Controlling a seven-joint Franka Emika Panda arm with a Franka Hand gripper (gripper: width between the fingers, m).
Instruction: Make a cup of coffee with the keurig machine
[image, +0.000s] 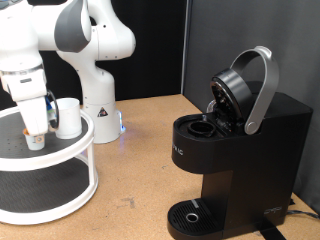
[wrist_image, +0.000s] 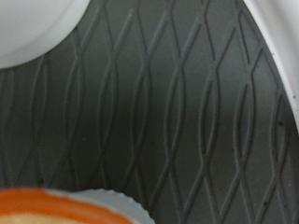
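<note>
The white Franka arm's two-finger gripper (image: 36, 128) hangs over the upper tier of a round, white-rimmed two-tier stand (image: 60, 160) with dark ribbed shelves, which sits at the exterior view's left edge of the tan wooden counter (image: 140, 150). The stand's left part is cut off by the frame. The fingertips meet a small pale pod with a tan top (image: 36, 139) resting on that tier; the hand's body covers its upper part, so whether the jaws are apart or clamped on the pod cannot be told.

Just beside the gripper, toward the exterior view's right and on the same tier, stands the plain white cylindrical ceramic cup (image: 68, 117), upright. Its handle is not visible from here.

The boxy matte black keurig machine (image: 240, 160) stands at the counter's right side in the exterior view, well apart from the stand. Its domed lid (image: 232, 90) and silver-grey arched handle (image: 262, 90) are raised, leaving the brew chamber (image: 203, 128) open; the chamber's inside is too dark to read. The round drip tray (image: 190, 215) at its base carries nothing, and the machine's lower right corner is within the frame.

The wrist view is close and blurred: dark ribbed matting (wrist_image: 159, 112) with a wavy diamond pattern fills it, a white curved rim (wrist_image: 37, 33) shows in one corner, and a pale round shape with an orange patch (wrist_image: 65, 207) is clipped at one edge. No fingers can be made out there.
</note>
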